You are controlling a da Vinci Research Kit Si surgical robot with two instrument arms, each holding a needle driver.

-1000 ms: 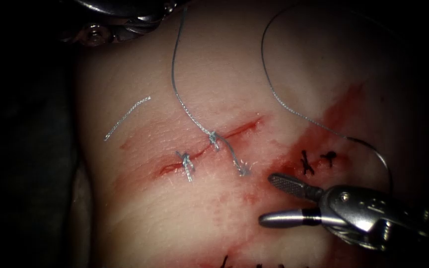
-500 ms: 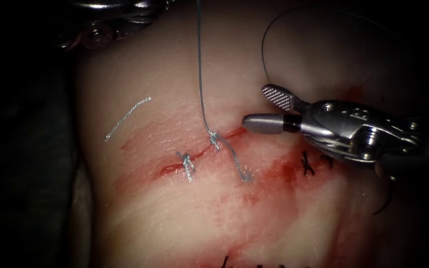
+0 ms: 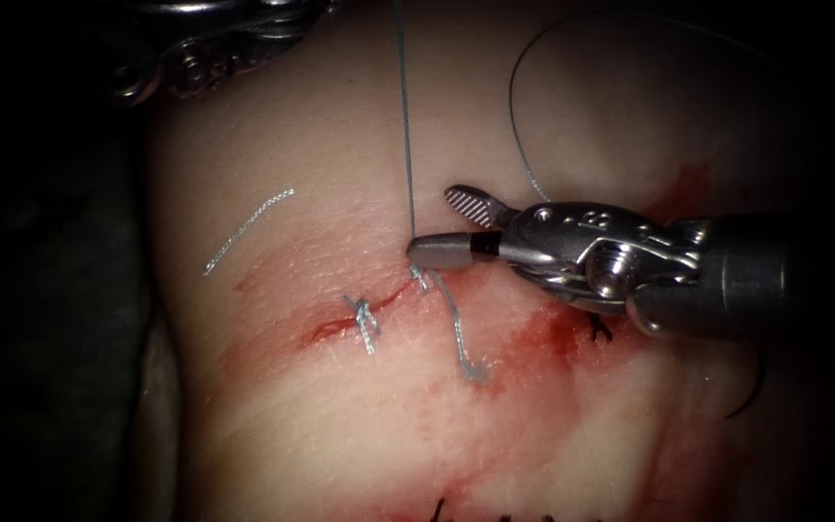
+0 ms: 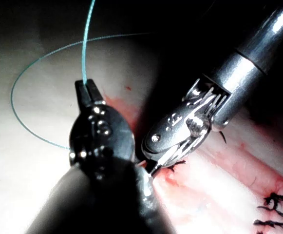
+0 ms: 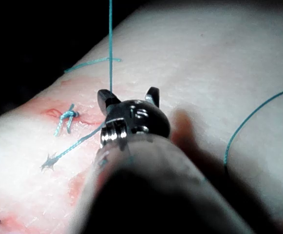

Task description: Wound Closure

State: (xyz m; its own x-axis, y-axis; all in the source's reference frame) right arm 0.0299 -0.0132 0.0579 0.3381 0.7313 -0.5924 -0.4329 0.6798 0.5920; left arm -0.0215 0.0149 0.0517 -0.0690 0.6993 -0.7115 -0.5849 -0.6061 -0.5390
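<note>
1. Right tool (image 3: 442, 227) comes in from the right with its jaws apart, holding nothing; the near jaw's tip touches the taut thread (image 3: 404, 116) just above the second knot (image 3: 419, 277), and the far jaw stands behind it.
2. Cut (image 3: 393, 290) runs slantwise across the tissue (image 3: 340, 435), closed by two knots; the first knot (image 3: 363, 319) sits nearer and to the left.
3. Short frayed tail (image 3: 461, 338) trails from the second knot toward the near right, lying on the red fluid (image 3: 543, 333).
4. Loose cut end of thread (image 3: 248, 230) lies on the tissue left of the cut, well apart from the tools.
5. Slack loop of thread (image 3: 514, 106) curves over the far right tissue. The needle cannot be made out for certain.
6. Left tool (image 4: 87, 90) sits at the far edge, jaws clamped on the thread, holding the strand straight up from the knot.
7. Judgement: if this strand is to be trimmed, it should sit fully between the open jaws, clear of the knot, with steady tension and a short tail left.
</note>
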